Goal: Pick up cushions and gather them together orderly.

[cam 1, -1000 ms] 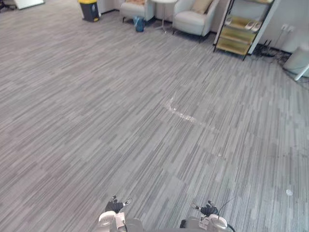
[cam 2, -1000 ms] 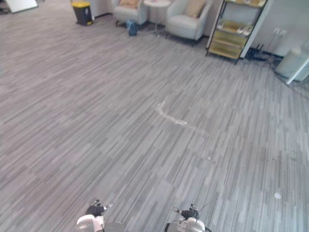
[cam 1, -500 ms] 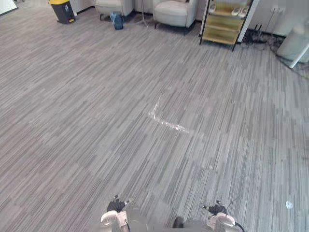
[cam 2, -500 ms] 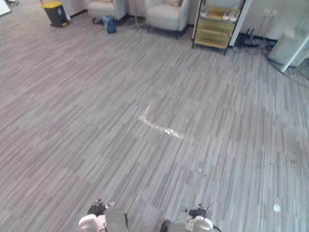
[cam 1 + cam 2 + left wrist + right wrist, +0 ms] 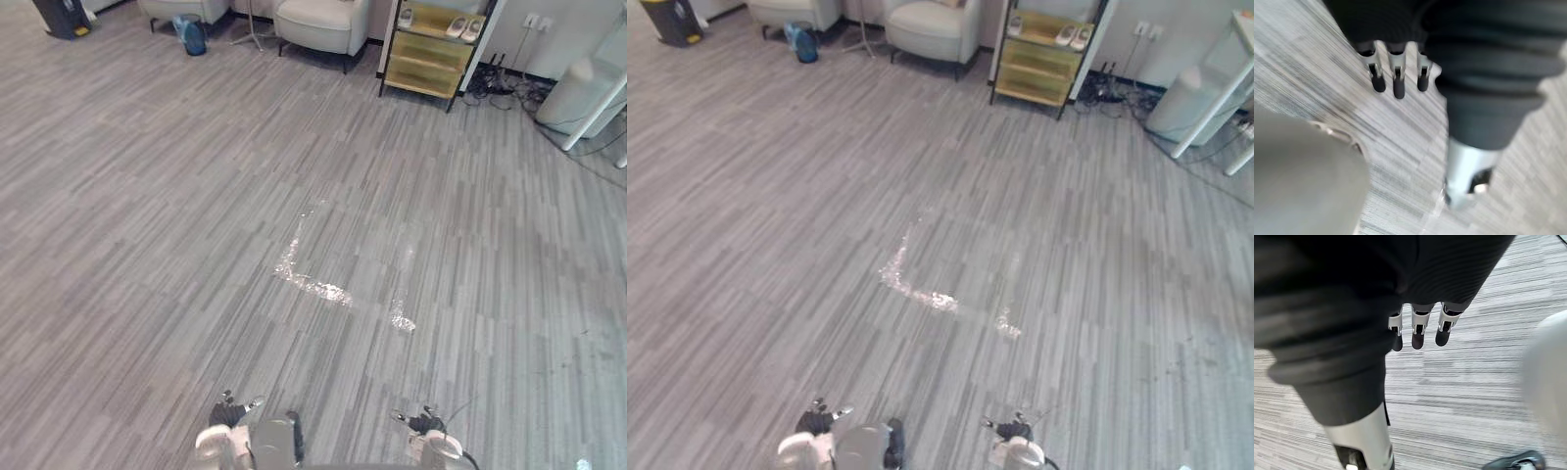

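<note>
Scanning from the far left, a dark bin (image 5: 668,20) w/ yellow on it is seen at the room's far edge. Next come a pale armchair (image 5: 794,10), a blue container (image 5: 193,37) on the floor just beside it, and a thin-legged side table (image 5: 251,29). Further right are a second armchair (image 5: 318,22), a yellow shelf rack (image 5: 429,57) w/ slippers (image 5: 456,25) on top, loose cables (image 5: 502,82) and a white unit (image 5: 586,90). Grey carpet (image 5: 137,245) lies btwn all that and the robot, marked mid-floor by worn tape lines (image 5: 312,284).

At the near edge the left hand (image 5: 233,413) is held low, its fingers (image 5: 1396,84) hanging relaxed and apart, nothing gripped. The right hand (image 5: 423,423) is held the same way, fingers (image 5: 1419,334) loose, nothing gripped.

No cushion is held. Whether one lies on either armchair can't be told, as the chairs are cut off by the frame's top edge. The task is judged barely begun: approach phase.

Risks from here:
- The side table or blue container could be knocked if the chairs are approached too tightly btwn them.
- The cables near the rack could be snagged if the path drifts right.
- A cushion, being soft & bulky, could be dropped if pinched by one corner, so a two-handed hold is prob. needed.
</note>
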### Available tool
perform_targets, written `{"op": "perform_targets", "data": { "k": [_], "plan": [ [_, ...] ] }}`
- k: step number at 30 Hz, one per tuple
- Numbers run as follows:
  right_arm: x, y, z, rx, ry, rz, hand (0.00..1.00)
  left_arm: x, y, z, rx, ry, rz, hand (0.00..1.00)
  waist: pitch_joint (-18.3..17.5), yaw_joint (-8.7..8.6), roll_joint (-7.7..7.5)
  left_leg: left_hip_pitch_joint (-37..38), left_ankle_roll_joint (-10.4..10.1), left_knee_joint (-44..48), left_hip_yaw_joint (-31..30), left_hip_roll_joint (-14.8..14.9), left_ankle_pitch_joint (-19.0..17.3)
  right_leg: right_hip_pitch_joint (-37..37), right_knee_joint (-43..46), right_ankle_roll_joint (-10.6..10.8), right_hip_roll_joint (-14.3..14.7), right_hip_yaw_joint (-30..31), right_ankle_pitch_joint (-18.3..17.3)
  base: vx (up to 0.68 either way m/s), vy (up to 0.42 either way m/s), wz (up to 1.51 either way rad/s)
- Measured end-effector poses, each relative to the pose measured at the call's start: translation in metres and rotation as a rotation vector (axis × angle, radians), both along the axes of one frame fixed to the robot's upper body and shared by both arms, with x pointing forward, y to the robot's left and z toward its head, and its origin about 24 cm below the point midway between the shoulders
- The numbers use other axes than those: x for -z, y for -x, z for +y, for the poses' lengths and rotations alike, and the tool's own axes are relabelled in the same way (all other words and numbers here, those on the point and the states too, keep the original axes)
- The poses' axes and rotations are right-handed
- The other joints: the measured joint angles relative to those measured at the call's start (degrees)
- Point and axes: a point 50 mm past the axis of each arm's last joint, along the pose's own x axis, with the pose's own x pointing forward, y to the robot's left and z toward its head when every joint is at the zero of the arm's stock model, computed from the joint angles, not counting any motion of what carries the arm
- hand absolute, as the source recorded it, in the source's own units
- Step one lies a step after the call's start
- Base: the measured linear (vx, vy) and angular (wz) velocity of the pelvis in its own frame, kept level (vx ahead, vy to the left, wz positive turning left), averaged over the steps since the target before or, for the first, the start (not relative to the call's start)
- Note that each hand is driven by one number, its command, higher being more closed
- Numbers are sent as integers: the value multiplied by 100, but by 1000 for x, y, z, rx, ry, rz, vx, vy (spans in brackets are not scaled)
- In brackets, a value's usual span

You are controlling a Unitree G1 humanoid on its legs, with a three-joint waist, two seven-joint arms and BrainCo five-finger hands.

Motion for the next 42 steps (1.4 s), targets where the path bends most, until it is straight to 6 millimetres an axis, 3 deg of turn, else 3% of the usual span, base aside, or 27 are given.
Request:
{"op": "perform_targets", "data": {
  "k": [1, 3, 4, 5, 6, 7, 8, 10, 13, 15, 17, 19, 20, 22, 24, 28, 30, 32, 33, 34, 35, 38, 40, 42],
  "plan": [
    [-1, 0, -5, -1, 14, -2, 0, 1, -1, -3, 14, 4, 7, 0, 38, -78, 71, 358, 0, -217, -116, 70, 0, -191, -440, -239, -9, -470, -216, 429, -13, 38],
    [-2, -3, -10, -2, 28, -10, 0, 0, -5, -8, 33, 11, -4, 0, 80, -99, 141, 710, -2, -384, -226, 185, 0, -562, -1501, -342, 156, -846, -225, 505, -103, 57],
    [-3, -4, -12, -2, 32, -14, 0, 0, -5, -10, 55, 9, -1, 0, 82, -137, 134, 925, -51, -535, -260, 222, -25, -800, -2481, -395, 322, -840, 153, 612, -161, 60],
    [-3, -4, -12, -3, 33, -13, 0, 0, -5, -10, 59, 9, 0, 0, 77, -151, 124, 1007, -104, -588, -261, 218, -55, -825, -2812, -425, 382, -827, 354, 523, -177, 60],
    [-2, -2, -13, -2, 33, -3, 0, 1, -2, -10, 64, 8, 7, 0, 85, -183, 61, 1238, -372, -687, -292, 178, -215, -869, -3728, -539, 515, -737, 1151, 558, -217, 44],
    [0, 1, -12, -9, 29, 12, 0, 2, 1, -5, 51, -5, 18, 0, 110, -186, -60, 1560, -618, -686, -437, 115, -391, -946, -3704, -1087, 575, -538, 1877, 557, -222, 20],
    [-2, -2, -18, -14, 43, 7, 0, 3, 2, -7, 48, 2, 22, 0, 111, -159, 70, 1609, -624, -674, -402, 227, -386, -979, -3576, -1097, 634, -527, 1879, 533, -209, -8],
    [-6, -6, -32, -11, 77, -4, 0, 6, 7, -17, 47, 31, 36, 0, 29, -240, 393, 1640, -689, -526, -523, 532, -284, -1003, -3274, -1123, 924, -552, 1182, 506, -208, -25],
    [-3, -1, -30, -4, 66, 11, 0, 7, 9, -20, 60, 34, 50, 0, 32, -289, 475, 1383, -753, 478, -703, 827, -245, -781, -3168, -1182, 1186, -613, 765, 472, -216, -12],
    [-2, -2, -21, -19, 51, 5, 0, 5, 5, -16, 21, 39, 26, 0, 104, -286, 506, 229, -658, 3381, -1102, 1196, 153, -26, -3542, -1262, 1508, -641, 492, 447, -151, 5],
    [-2, -3, -17, -25, 44, 6, 0, 1, -1, -12, 23, 26, -6, 0, 179, -229, 443, -572, -557, 4477, -1073, 1277, -168, 459, -3750, -1328, 1588, -642, 329, 346, -83, 4],
    [-1, -2, -15, -21, 41, 9, 0, -3, -7, -10, 21, 18, -40, 0, 211, -136, 349, -1135, -447, 4180, -864, 1152, -418, 839, -3987, -1227, 1583, -565, 327, 355, -81, -15],
    [-2, -3, -16, -20, 43, 7, 0, -4, -10, -13, 26, 24, -53, 0, 214, -30, 346, -1385, -363, 3449, -740, 1021, -515, 1041, -4153, -1156, 1581, -467, 308, 240, -3, -32],
    [-3, -7, -16, -20, 47, -2, 0, -5, -11, -17, 34, 28, -66, 0, 201, -3, 390, -1508, -371, 1835, -690, 686, -421, 1239, -4291, -1017, 1510, -339, 223, 339, 92, -37],
    [-2, -5, -14, -24, 42, 4, 0, -4, -7, -17, 22, 33, -62, 0, 147, 157, 362, -1253, -432, 199, -694, 276, 916, 1448, -4470, -776, 1361, 65, 81, 398, 165, -65],
    [0, -3, -8, -25, 22, 13, 0, -5, -10, -12, 8, 26, -66, 0, 58, 174, 160, -1246, -34, 458, -457, 60, 643, 1610, -4650, -488, 1084, 311, 142, 456, 115, -21],
    [0, -2, -4, -29, 13, 8, 0, -5, -8, -10, 11, 22, -61, 0, 11, 253, 109, -1011, 30, 526, -340, 32, 366, 1596, -4245, -387, 977, 505, 113, 408, 127, -33],
    [-2, -7, -2, -58, 17, -11, 0, -3, -6, -11, 17, 25, -45, 0, -2, 251, 108, -578, 8, 289, -249, 39, 59, 1022, -2569, -39, 789, 581, -74, 330, 104, -40],
    [-2, -8, 0, -77, 17, -10, 0, -2, -5, -10, 27, 21, -37, 0, 18, 253, 92, -266, 3, 177, -220, -19, -50, 492, -1302, 177, 537, 494, -75, 269, 62, -22],
    [-1, -7, 0, -79, 14, -6, 0, -1, -3, -7, 41, 11, -21, 0, 20, 221, 92, -26, 32, 123, -205, -36, -108, 325, -787, 152, 384, 353, -149, 349, 57, -3],
    [1, -1, 0, -87, 10, 11, 0, 0, 0, -7, 72, 2, -4, 0, 10, 138, 114, 296, 13, -33, -210, -50, -144, 156, -560, -19, 163, -17, -269, 250, 25, 12],
    [1, -2, -1, -97, 11, 19, 0, 0, 2, 0, 93, -23, 8, 0, -6, -11, 87, 620, 11, -315, -344, 52, -143, -164, -1360, -201, 61, -688, -346, 327, -33, 28],
    [-1, -7, -6, -101, 25, 12, 0, 0, 0, -2, 96, -18, 5, 0, 44, -51, 167, 759, -23, -425, -451, 194, -162, -458, -2333, -288, 201, -770, -113, 349, -139, 32],
    [-2, -9, -12, -107, 41, 9, 0, 1, 2, -3, 97, -17, 8, 0, 96, -63, 225, 850, -141, -447, -527, 329, -230, -632, -3387, -298, 427, -603, 583, 314, -175, 22]
  ]
}}
